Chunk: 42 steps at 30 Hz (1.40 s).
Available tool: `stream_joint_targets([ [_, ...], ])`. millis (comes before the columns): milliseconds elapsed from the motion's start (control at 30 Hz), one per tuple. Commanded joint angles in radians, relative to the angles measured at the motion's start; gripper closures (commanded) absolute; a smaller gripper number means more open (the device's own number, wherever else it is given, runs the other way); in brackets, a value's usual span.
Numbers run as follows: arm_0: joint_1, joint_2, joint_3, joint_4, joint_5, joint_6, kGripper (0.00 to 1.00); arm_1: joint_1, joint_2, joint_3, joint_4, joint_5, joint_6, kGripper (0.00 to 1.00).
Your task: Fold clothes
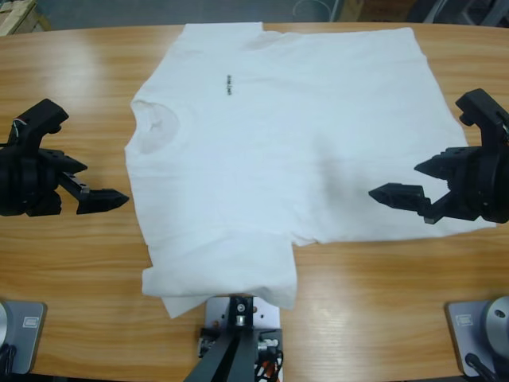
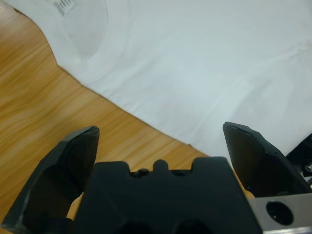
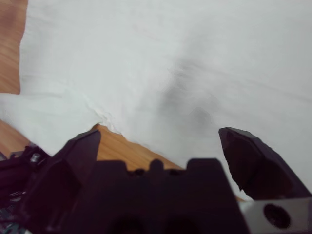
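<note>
Between spread tools, left (image 1: 99, 185) and right (image 1: 406, 181), T-shirt (image 1: 278, 151) flat on table (image 1: 382, 294).

White T-shirt (image 1: 294, 151) flat on wooden table (image 1: 382, 302), between two open end effectors

the t-shirt (image 1: 302, 151) is soft matt white cloth, faintly creased, with a ribbed collar toward 9 o'clock. the table (image 1: 382, 302) is smooth varnished wood with a light sheen. both grippers (image 2: 161, 141) (image 3: 158, 139) look like matt black plastic.
</note>
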Motion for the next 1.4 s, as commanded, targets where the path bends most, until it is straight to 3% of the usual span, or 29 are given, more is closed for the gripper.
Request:
stream_joint_targets([
  [33,0.014,-0.018,0.041,-0.017,-0.017,-0.013,0.004,-0.009,0.015,0.015,0.004,-0.007,0.008,0.0],
  [533,0.022,-0.016,0.049,-0.03,-0.047,-0.066,0.004,-0.009,0.01,0.016,0.004,-0.008,0.008,0.0],
  [633,0.028,-0.042,0.134,-0.084,-0.149,-0.175,0.007,-0.009,0.009,0.016,0.004,-0.008,0.008,0.0],
  [800,-0.009,-0.259,0.392,-0.353,-0.223,-0.332,0.009,-0.009,0.012,0.016,0.002,-0.008,0.008,0.0],
  [1000,-0.031,-0.422,0.43,-0.374,-0.197,-0.511,0.023,-0.009,0.012,0.016,0.001,-0.008,0.008,0.0],
  [1100,-0.05,-0.323,0.426,-0.438,-0.218,-0.551,0.013,-0.009,0.008,0.016,0.001,-0.008,0.008,0.0],
  [1267,-0.216,-0.089,0.397,-0.535,-0.168,-0.589,0.013,-0.009,0.003,0.018,0.001,-0.008,0.007,0.0],
  [1400,-0.32,0.003,0.407,-0.548,-0.11,-0.646,0.013,-0.009,0.004,0.018,0.001,-0.007,0.007,0.0],
])
